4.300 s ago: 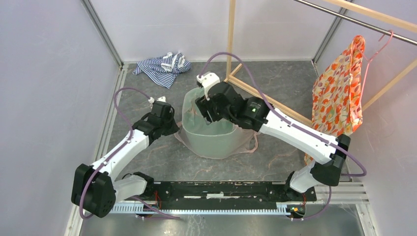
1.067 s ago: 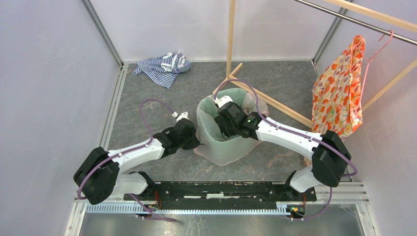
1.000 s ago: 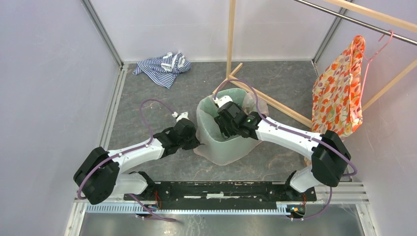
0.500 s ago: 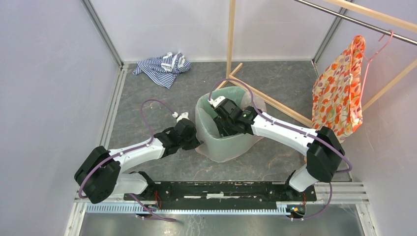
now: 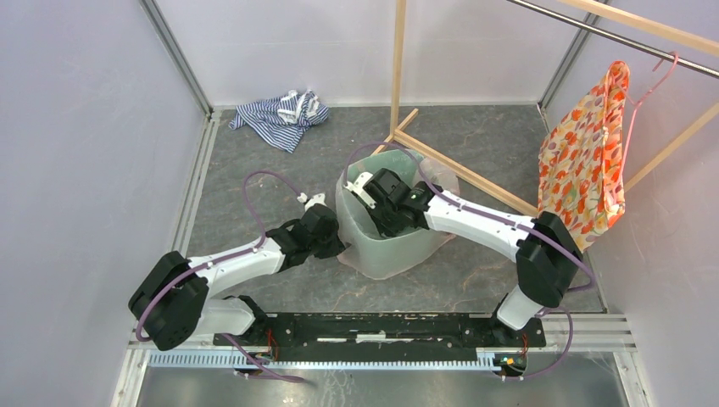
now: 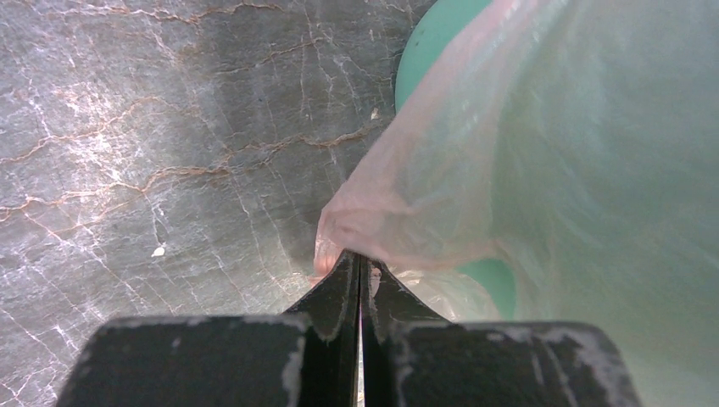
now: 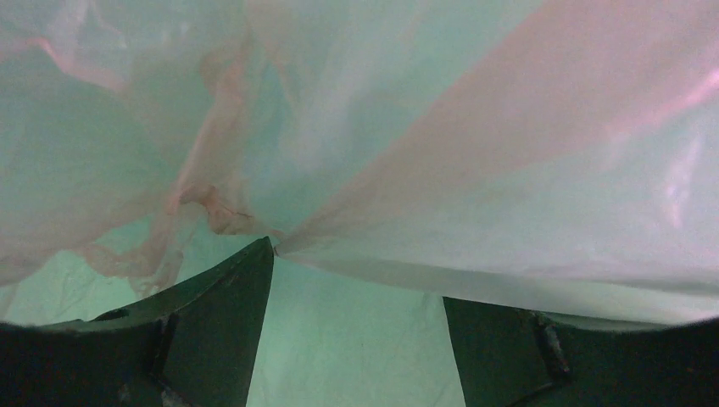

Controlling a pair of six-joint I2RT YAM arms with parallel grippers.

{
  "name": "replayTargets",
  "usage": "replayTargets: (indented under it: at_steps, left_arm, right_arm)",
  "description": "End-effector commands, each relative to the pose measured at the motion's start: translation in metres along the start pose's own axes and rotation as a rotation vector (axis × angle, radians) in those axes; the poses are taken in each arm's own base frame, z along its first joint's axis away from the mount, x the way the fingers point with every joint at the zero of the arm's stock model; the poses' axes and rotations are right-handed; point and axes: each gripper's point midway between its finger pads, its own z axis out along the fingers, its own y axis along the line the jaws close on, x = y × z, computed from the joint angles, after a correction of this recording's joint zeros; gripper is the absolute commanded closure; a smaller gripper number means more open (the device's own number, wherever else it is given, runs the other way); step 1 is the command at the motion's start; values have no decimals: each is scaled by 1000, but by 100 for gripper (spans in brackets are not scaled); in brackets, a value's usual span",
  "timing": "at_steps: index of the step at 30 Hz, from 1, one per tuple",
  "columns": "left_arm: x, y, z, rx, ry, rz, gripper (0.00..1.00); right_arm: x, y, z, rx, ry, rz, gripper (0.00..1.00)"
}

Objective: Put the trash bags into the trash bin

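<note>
right arm (image 5: 475, 222) farther left, trash bag (image 6: 407, 195) between left jaws

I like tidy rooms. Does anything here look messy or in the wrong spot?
Yes. A striped cloth lies crumpled in the far left corner, and the pink trash bag hangs bunched outside the trash bin, pinched by the left gripper.

Overhead plus two wrist views
Overhead looks down from the near side; both wrist cameras close on trash bag (image 6: 424, 186) and trash bin (image 6: 432, 38).
</note>
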Motion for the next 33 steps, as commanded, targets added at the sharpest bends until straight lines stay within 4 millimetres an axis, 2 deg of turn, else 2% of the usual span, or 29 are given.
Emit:
replayTargets:
  at_steps: [1, 6, 15, 25, 33]
  left_arm:
    - [-16, -12, -4, 27, -48, 36, 98]
    - [-16, -10, -4, 22, -48, 35, 98]
    - [-18, -13, -3, 28, -52, 30, 98]
    - [-20, -14, -4, 22, -57, 31, 98]
    - [-25, -5, -7, -7, -77, 36, 98]
  right_arm:
    - [2, -4, 10, 16, -35, -85, 23]
    - [14, -2, 22, 14, -25, -86, 25]
    - [16, 1, 32, 17, -28, -32, 24]
    - [-1, 14, 44, -23, -23, 128, 24]
    - [-9, 11, 48, 10, -21, 197, 23]
